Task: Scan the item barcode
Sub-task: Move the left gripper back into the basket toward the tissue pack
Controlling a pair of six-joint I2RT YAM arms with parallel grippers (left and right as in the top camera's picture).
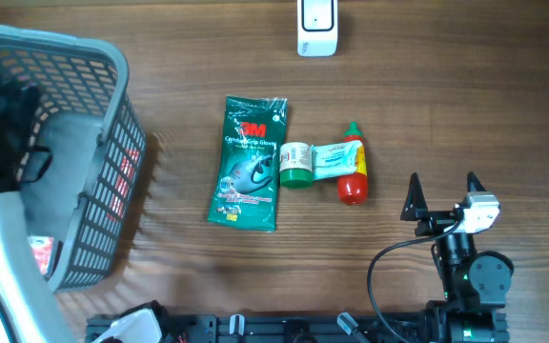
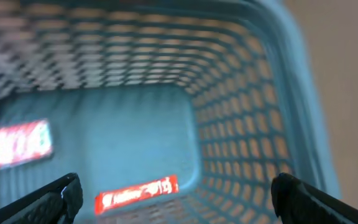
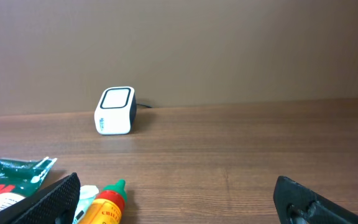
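1. Where the left arm reaches into the grey plastic mesh basket [image 1: 112,114], the left tool [image 2: 179,196] hangs over the basket's floor. Its fingers are spread wide and there is nothing between them.
2. Two flat red-and-white packets lie on that floor, both blurred. One packet [image 2: 20,143] is toward the left and the other packet [image 2: 135,191] is nearer the tool.
3. The right tool [image 1: 442,191] is likewise wide open and empty. It sits at the near right of the brown wooden desk [image 1: 446,95], apart from the goods.
4. A green 3M glove packet [image 1: 247,164] lies flat at mid-desk.
5. Just to its right is a small green-and-white jar, then a pale packet that rests against a red squeeze bottle with a green tip [image 1: 353,167].
6. The white box-shaped barcode scanner [image 1: 316,27] stands at the desk's far edge, well apart from all four items.
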